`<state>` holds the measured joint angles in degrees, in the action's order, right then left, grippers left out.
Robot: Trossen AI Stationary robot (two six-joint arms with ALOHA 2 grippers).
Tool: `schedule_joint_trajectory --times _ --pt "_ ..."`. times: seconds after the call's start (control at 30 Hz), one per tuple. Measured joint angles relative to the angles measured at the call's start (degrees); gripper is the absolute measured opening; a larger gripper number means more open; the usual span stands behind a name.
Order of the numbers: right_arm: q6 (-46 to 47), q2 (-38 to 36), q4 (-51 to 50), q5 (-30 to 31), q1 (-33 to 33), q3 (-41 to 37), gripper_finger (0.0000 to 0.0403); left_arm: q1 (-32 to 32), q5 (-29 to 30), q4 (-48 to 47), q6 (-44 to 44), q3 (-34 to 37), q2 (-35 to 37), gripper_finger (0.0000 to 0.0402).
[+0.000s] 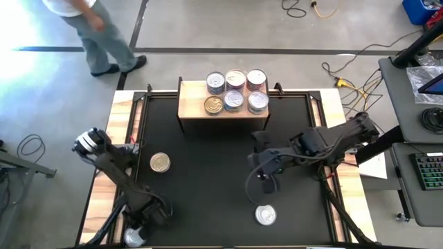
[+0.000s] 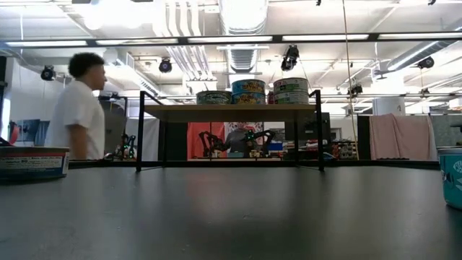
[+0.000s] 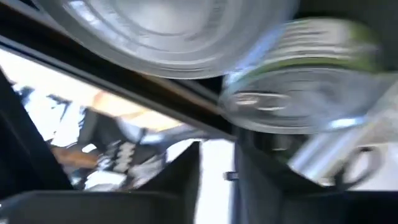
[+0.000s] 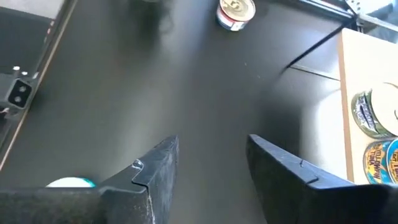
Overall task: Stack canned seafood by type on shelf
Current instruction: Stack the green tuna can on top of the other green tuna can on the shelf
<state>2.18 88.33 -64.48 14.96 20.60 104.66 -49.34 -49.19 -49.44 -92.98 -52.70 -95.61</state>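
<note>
High view: six tins (image 1: 236, 91) sit on the shelf (image 1: 192, 107); a gold-lidded tin (image 1: 160, 163) and a silver-lidded tin (image 1: 265, 215) lie on the bench mat (image 1: 208, 180). Left wrist view: left jaws' state unclear. Right wrist view: right gripper (image 4: 208, 158) jaws apart, empty.

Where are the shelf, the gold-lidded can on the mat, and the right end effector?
shelf (image 1: 191, 105): high view, bare wood at its left end.
gold-lidded can (image 1: 160, 162): high view, centre of its lid.
right end effector (image 4: 211, 165): right wrist view, midway between its fingertips, which stand apart over the mat.

Six cans (image 1: 235, 90) sit on the shelf (image 1: 190, 107).
</note>
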Motion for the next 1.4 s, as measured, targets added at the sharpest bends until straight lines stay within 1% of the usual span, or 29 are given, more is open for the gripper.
schedule_joint_trajectory --times 0.07,0.1,0.13,0.23,0.3,0.47,0.5,0.6,0.63,0.77,0.93,1.0,1.13,1.23,1.4 --pt "-0.2 -0.8 -0.4 0.0 0.6 0.0 0.0178 0.0 -2.5 -3.1 6.3 -0.5 -2.7 0.0033" --pt "-0.3 -1.1 -0.8 0.0 0.8 0.0 0.0175 0.0 -3.2 -4.3 9.4 -1.0 -3.9 0.0017" --pt "-0.2 -1.4 -1.5 0.0 0.9 0.0 0.0172 0.0 -4.6 -6.0 12.4 -1.4 -5.0 0.001" --pt "1.3 -2.2 -4.2 0.0 0.9 0.0 0.0161 0.0 -9.5 -8.6 20.6 -2.0 -7.7 0.001" --pt "2.6 -2.6 -5.8 0.0 0.9 0.0 0.0152 0.0 -11.2 -8.9 23.2 -2.2 -8.6 0.0003" --pt "3.8 -2.9 -6.8 0.0 0.9 0.0 0.0131 0.3 -11.9 -8.8 26.3 -2.1 -11.2 0.0001" --pt "3.8 -2.9 -6.8 0.0 0.9 0.0 0.0127 0.4 -12.6 -8.7 26.9 -2.0 -11.7 0.0" --pt "3.6 -2.9 -6.8 0.0 0.9 0.0 0.0117 0.8 -17.3 -7.9 27.2 -2.5 -13.1 0.0" --pt "3.4 -2.9 -6.9 0.0 0.9 0.0 0.0114 1.0 -17.8 -7.8 27.4 -3.3 -13.6 0.0" --pt "3.2 -2.9 -7.1 0.0 0.9 0.0 0.0104 1.7 -16.5 -6.6 29.6 -7.7 -14.6 0.0" --pt "1.8 -2.9 -7.3 0.0 0.9 0.0 0.0091 2.0 -9.4 -6.5 28.8 -11.3 -15.7 0.0" --pt "0.6 -2.9 -7.3 0.0 0.9 0.0 0.0086 2.0 -8.8 -5.8 28.3 -11.7 -16.1 0.0" --pt "-0.6 -2.9 -7.3 0.0 0.8 0.0 0.0076 1.5 -8.4 -1.5 29.4 -11.7 -17.1 0.0" --pt "-0.3 -2.9 -7.9 0.0 0.8 0.0 0.007 1.1 -4.8 0.8 29.4 -11.6 -18.4 0.0" --pt "2.9 -2.9 -11.1 0.0 0.8 0.0 0.0063 2.3 2.4 -1.1 29.2 -14.1 -18.9 0.0"
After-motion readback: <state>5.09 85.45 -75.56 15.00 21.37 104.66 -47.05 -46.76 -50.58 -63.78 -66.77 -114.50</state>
